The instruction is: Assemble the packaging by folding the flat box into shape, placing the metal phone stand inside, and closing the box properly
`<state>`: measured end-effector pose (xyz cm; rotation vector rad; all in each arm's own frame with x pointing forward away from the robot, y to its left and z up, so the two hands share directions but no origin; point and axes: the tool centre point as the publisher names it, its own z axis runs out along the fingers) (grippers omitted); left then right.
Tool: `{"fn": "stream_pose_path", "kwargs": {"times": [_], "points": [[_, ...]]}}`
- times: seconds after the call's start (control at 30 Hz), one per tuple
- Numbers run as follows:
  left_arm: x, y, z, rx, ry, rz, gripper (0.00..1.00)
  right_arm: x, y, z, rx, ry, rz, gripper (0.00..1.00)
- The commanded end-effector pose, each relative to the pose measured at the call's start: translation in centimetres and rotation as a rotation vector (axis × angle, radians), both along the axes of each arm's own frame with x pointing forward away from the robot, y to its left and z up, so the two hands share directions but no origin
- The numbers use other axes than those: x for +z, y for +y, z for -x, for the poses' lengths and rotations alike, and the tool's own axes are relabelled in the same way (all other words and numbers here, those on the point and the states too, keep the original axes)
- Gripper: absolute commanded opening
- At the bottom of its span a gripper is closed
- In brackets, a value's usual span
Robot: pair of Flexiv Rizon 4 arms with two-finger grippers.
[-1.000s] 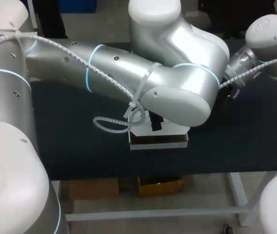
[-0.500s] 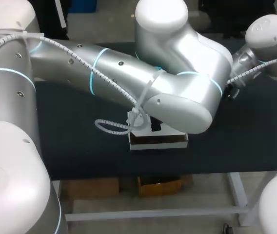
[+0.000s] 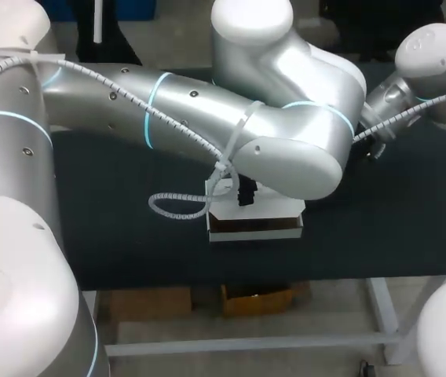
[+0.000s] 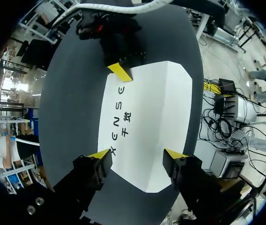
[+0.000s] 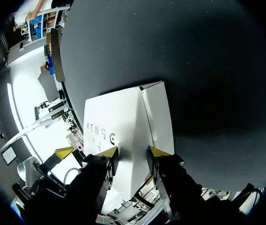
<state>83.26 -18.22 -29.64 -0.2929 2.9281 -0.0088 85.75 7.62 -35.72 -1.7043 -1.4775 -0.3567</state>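
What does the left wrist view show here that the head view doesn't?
Only left wrist: the box's printed top under the open left hand, with the right hand ahead at its far edge. Only head: the left arm covering part of the box, and the box's brown side. Both: the white box on the dark table.

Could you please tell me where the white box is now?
In the head view the white box lies by the table's near edge, around the middle, under the left gripper.
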Motion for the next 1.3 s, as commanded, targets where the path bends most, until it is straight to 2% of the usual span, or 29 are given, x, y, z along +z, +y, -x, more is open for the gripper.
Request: {"fn": "stream_pose_path", "kwargs": {"times": [0.03,0.27,0.5,0.97,1.3], "points": [[0.0,0.3,0.1,-0.001,-0.003,0.003,0.64,-0.1,0.0,-0.2,0.004,0.004,-0.005,0.38],[-0.6,0.7,-0.2,-0.005,-0.007,-0.006,0.60,-0.1,0.0,-0.2,0.004,0.004,-0.005,0.37],[-0.8,0.7,-0.2,-0.003,0.005,-0.005,0.62,-0.1,0.0,-0.2,0.004,0.004,-0.005,0.37],[0.6,1.0,0.9,-0.004,-0.021,0.013,0.63,-0.1,0.0,-0.2,0.004,0.004,-0.005,0.37],[-0.1,0.8,1.4,-0.018,0.030,0.044,0.62,-0.1,0.0,-0.2,0.004,0.004,-0.005,0.36]]}}
